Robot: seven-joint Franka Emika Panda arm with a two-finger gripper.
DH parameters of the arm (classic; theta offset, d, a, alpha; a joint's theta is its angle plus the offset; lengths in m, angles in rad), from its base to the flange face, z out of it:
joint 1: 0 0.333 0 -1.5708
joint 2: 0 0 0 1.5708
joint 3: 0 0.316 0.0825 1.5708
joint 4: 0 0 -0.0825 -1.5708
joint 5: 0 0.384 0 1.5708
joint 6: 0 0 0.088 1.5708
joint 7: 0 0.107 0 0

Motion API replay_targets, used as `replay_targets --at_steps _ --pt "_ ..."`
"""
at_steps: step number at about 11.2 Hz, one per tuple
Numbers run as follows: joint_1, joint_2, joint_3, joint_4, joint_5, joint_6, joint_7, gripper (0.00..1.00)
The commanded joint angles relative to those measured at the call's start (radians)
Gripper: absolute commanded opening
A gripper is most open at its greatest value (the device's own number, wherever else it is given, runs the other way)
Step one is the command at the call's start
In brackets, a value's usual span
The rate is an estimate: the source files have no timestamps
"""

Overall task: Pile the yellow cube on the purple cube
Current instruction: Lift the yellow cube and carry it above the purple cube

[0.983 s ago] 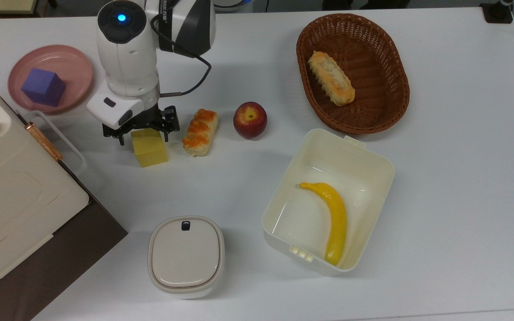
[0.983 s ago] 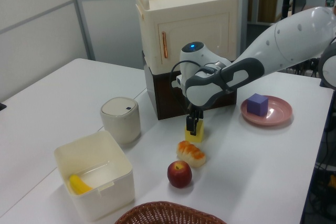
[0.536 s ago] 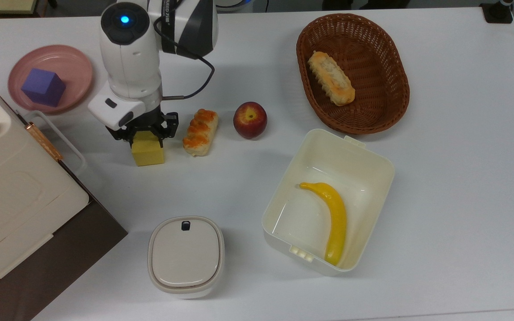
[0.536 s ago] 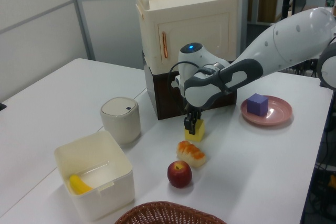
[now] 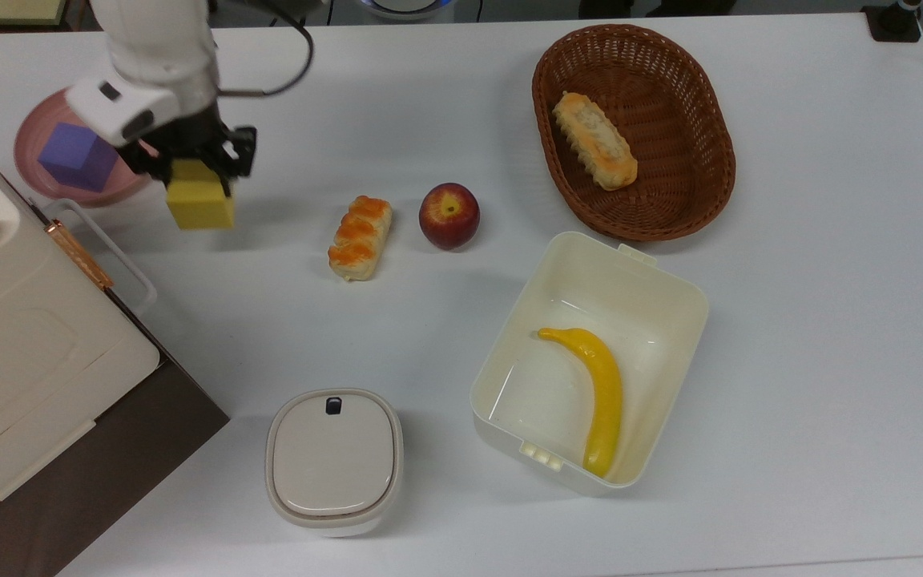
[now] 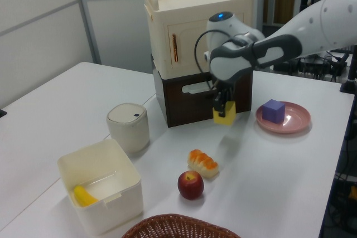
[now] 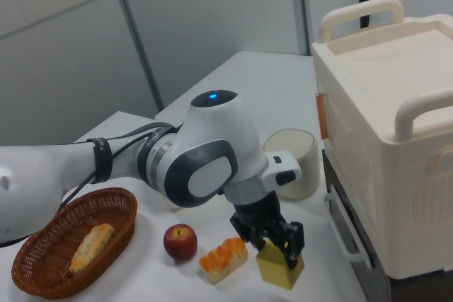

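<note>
Hanging clear of the bench, the yellow cube sat pinched in my tool, which had closed on its upper sides. In the top view, the purple cube lay at its ten o'clock on the pink plate, apart.

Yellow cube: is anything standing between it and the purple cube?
Nothing visible. The end effector holds the yellow cube off the table, beside the pink plate carrying the purple cube, with only bare table between.
</note>
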Motion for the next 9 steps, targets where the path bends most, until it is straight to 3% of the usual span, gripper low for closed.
replay_targets --at_steps 1,5,9 --pt "-0.087 -0.064 0.004 -0.044 -0.011 -0.053 -0.158 0.52" --pt "-0.208 -0.052 -0.003 -0.044 -0.011 -0.048 -0.336 0.52" --pt "-0.273 -0.032 -0.005 -0.033 -0.011 -0.036 -0.412 0.53"
